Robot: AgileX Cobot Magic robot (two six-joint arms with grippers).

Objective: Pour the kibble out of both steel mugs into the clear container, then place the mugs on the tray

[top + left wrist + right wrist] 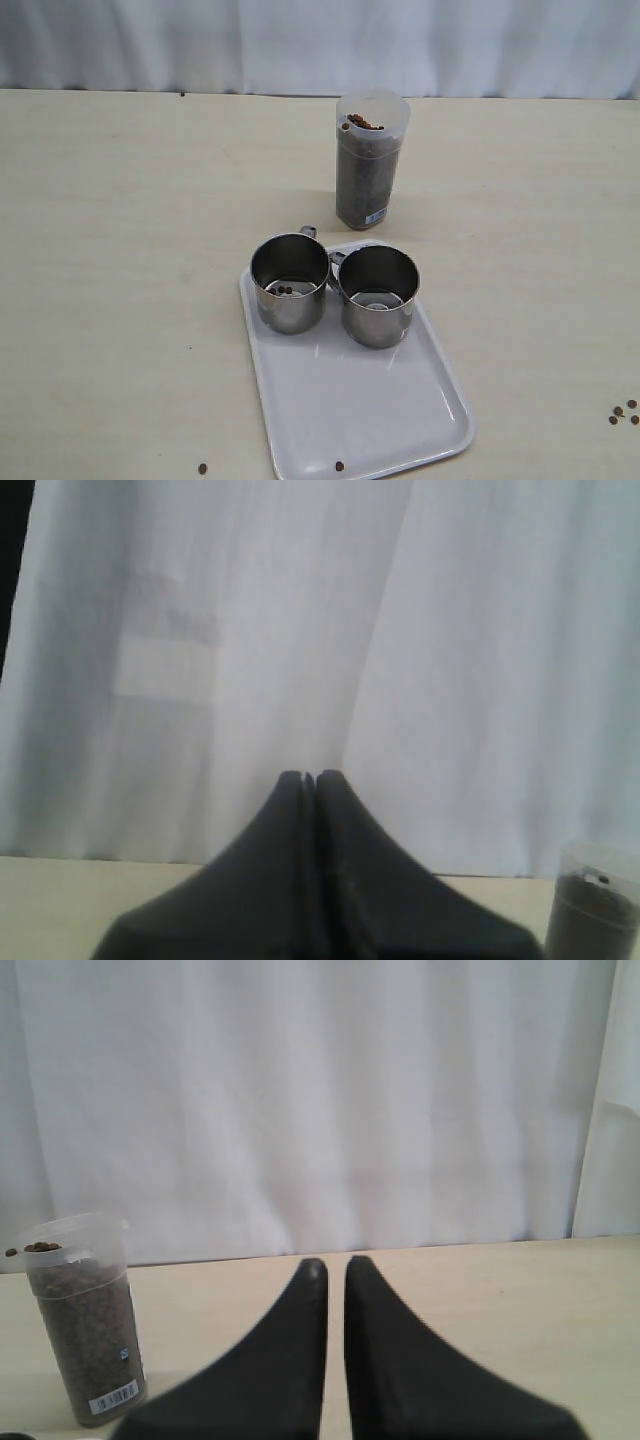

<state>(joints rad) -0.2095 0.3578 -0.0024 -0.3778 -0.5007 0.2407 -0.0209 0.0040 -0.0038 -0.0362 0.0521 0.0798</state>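
Note:
Two steel mugs, one on the left (290, 283) and one on the right (379, 296), stand upright side by side on the far end of the white tray (370, 420). A few pellets lie in the left mug. Behind the tray stands the clear container (371, 160), filled nearly to the top with kibble (365, 175). Neither arm shows in the exterior view. My left gripper (309, 778) is shut and empty, with the container (592, 905) off to one side. My right gripper (335, 1265) is shut with a thin slit between its fingers and holds nothing; the container (85, 1320) stands beside it.
Stray pellets lie on the table at the right edge (625, 412) and near the front (203, 468), and one sits on the tray's front rim (339, 466). A white curtain (320, 40) hangs behind the table's far edge.

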